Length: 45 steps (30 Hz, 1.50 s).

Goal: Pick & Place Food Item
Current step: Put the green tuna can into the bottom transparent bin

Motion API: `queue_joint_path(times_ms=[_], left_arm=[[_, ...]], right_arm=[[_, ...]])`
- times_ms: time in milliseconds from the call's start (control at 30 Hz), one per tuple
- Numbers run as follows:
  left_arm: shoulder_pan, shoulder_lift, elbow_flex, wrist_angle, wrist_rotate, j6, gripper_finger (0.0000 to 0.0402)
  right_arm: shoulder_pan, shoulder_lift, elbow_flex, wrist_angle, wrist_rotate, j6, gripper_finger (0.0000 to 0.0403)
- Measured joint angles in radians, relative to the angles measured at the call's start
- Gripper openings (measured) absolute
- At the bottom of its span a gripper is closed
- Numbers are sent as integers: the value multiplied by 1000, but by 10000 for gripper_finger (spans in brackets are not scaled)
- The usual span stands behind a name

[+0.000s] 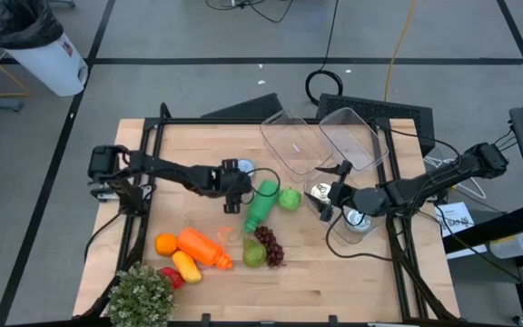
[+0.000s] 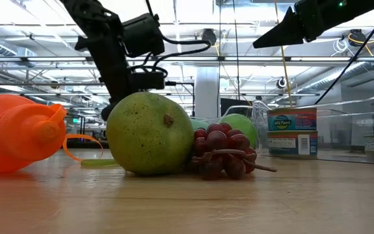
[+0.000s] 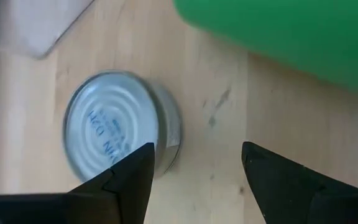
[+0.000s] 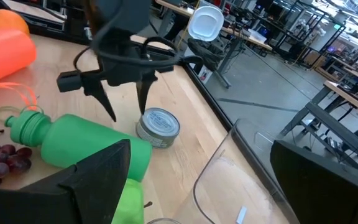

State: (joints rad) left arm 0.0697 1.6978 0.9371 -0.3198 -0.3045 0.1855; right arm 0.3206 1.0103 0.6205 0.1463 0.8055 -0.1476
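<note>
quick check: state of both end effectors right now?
Left end effector: open, holding nothing, fingers above the tin can beside the green bottle.
Right end effector: open, holding nothing, near the clear containers.

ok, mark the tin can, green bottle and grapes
tin can (image 3: 114, 127), left wrist view, on its ribbed lid
green bottle (image 4: 82, 146), right wrist view, on its body
grapes (image 2: 223, 153), low view, middle of the bunch

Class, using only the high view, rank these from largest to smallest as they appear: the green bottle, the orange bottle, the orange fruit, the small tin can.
1. Green bottle and orange bottle: look alike, unranked.
2. Orange fruit.
3. Tin can, partly hidden under the arm.
</note>
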Motion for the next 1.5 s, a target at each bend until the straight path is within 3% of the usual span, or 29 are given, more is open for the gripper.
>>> queue_joint_path(times_ms=[267,600,800,967,1333,1500], left_arm=[[51,-1,1,7,104,42,223],[54,0,1,7,111,34,214],[56,64,-18,31,191,13,214],[54,111,-16,64,194,-7,214],[85,105,-16,97,490,-56,214],[121,105,-16,93,722,-84,213]], right_arm=[[0,0,0,0,0,-11,368],[0,0,0,0,0,-11,368],[0,0,0,0,0,-11,368],[0,0,0,0,0,-10,368],[0,0,0,0,0,-10,368],[0,0,0,0,0,-10,368]])
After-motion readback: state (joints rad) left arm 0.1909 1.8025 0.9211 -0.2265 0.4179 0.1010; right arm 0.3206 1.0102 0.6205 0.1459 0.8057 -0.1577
